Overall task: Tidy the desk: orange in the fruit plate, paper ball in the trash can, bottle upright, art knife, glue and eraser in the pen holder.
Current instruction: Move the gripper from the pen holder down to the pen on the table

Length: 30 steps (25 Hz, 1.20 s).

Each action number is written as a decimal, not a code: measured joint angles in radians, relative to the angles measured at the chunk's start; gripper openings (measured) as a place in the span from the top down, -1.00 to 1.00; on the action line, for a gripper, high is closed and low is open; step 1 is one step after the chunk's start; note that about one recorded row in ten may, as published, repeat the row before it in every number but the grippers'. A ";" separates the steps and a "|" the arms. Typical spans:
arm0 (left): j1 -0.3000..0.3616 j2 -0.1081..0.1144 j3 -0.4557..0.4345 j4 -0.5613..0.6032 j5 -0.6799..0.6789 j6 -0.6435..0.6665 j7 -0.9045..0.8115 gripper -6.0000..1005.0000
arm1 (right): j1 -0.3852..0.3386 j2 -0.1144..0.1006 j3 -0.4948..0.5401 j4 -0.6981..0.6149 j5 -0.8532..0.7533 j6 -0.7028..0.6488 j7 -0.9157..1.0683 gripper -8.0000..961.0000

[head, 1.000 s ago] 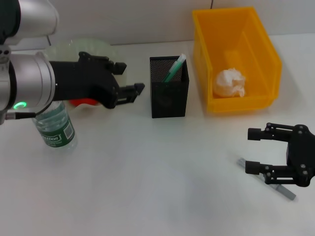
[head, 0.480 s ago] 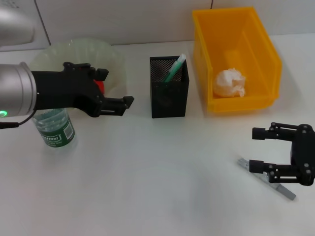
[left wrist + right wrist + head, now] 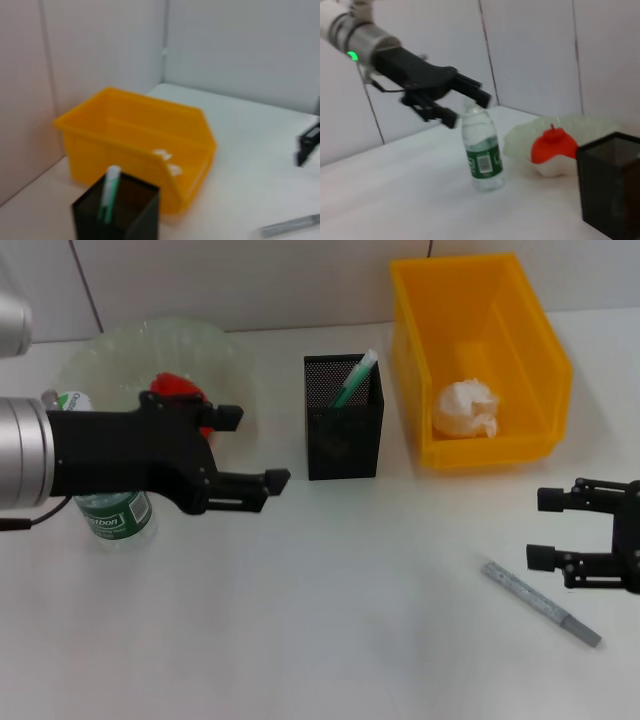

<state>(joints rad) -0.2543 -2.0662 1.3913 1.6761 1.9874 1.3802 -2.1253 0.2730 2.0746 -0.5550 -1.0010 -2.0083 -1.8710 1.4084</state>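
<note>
Head view: the left gripper (image 3: 240,445) hangs above the desk with its fingers spread and nothing between them, just to the left of the black mesh pen holder (image 3: 343,430). Behind that arm stands the bottle (image 3: 113,512), upright, farther left of the pen holder, and past it the pale fruit plate (image 3: 120,350) with the orange (image 3: 180,390) lying in it. A green-and-white pen (image 3: 355,378) leans inside the pen holder. To the right of the pen holder sits the yellow trash can (image 3: 480,360), the paper ball (image 3: 468,408) inside it. The right gripper (image 3: 585,530) hovers well right of the pen holder and nearer the robot, fingers apart and empty. The grey art knife (image 3: 542,602) lies flat on the desk just beside that gripper, not touching it.
</note>
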 joint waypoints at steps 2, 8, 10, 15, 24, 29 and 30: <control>0.005 0.000 -0.004 -0.002 -0.021 0.023 0.023 -0.69 | 0.011 -0.001 0.004 -0.033 -0.016 0.006 0.054 -0.60; 0.017 0.000 -0.011 -0.029 -0.104 0.092 0.090 -0.69 | 0.045 0.003 -0.003 -0.149 -0.078 0.011 0.211 -0.59; 0.017 0.000 -0.012 -0.036 -0.116 0.101 0.098 -0.69 | 0.056 0.003 -0.004 -0.163 -0.090 0.010 0.236 -0.59; 0.017 0.000 -0.014 -0.063 -0.165 0.131 0.139 -0.68 | 0.092 0.002 -0.005 -0.228 -0.166 0.011 0.335 -0.59; 0.002 -0.002 -0.045 -0.137 -0.220 0.164 0.210 -0.68 | 0.162 0.004 -0.079 -0.358 -0.292 -0.001 0.543 -0.59; -0.014 -0.002 -0.041 -0.169 -0.221 0.166 0.232 -0.68 | 0.202 -0.002 -0.122 -0.370 -0.346 -0.009 0.613 -0.59; -0.021 -0.003 -0.039 -0.184 -0.222 0.166 0.237 -0.68 | 0.210 -0.003 -0.133 -0.372 -0.363 -0.009 0.627 -0.59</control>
<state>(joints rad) -0.2756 -2.0689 1.3526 1.4919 1.7658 1.5462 -1.8882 0.4835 2.0714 -0.6878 -1.3735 -2.3712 -1.8797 2.0349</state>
